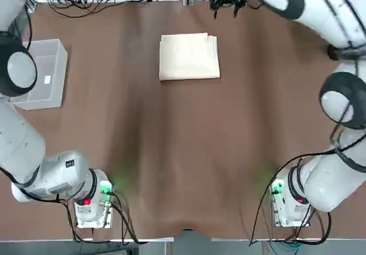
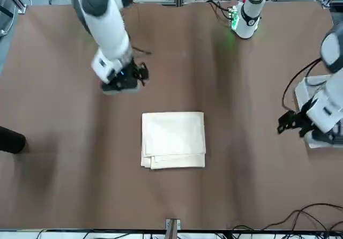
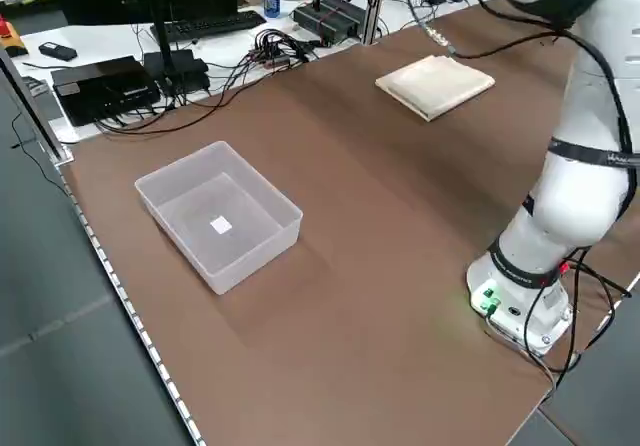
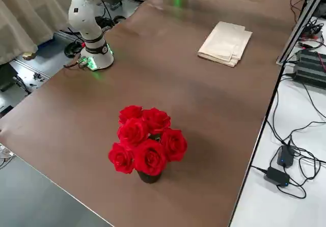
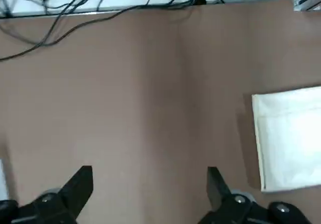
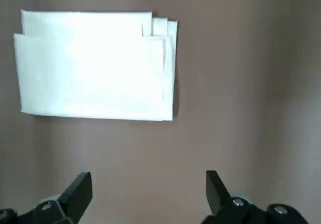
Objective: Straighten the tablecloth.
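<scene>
tablecloth (image 1: pixel 189 56): folded, no writing | left claw (image 5: pixel 149 181): wide open, empty | right claw (image 6: pixel 148 184): wide open, empty

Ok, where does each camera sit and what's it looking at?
Top: overhead; tablecloth, both arm bases.
Front: across the table; right gripper, left gripper.
Left side: raised; bin, left base.
Right side: raised; roses, right base.
Left wrist: open fingers, table.
Right wrist: open fingers, table.
All share the tablecloth.
</scene>
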`<control>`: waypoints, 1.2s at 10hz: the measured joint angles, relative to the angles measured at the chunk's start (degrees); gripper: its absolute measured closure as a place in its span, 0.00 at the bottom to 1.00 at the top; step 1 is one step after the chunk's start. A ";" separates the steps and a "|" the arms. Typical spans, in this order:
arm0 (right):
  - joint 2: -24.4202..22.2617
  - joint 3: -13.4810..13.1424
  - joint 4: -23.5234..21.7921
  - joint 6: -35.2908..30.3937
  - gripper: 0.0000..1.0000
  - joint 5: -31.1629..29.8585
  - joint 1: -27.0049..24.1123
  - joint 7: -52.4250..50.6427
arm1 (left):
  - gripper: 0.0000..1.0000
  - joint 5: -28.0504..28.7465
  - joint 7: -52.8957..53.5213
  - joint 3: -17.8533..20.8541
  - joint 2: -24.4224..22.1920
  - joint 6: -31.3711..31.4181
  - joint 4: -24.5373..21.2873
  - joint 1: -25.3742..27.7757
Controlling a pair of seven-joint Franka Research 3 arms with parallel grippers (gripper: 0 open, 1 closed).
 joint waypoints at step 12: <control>25.12 -1.49 9.89 31.41 0.99 2.94 -6.35 -5.32 | 0.00 0.00 -12.84 -0.10 22.99 25.90 0.86 -15.28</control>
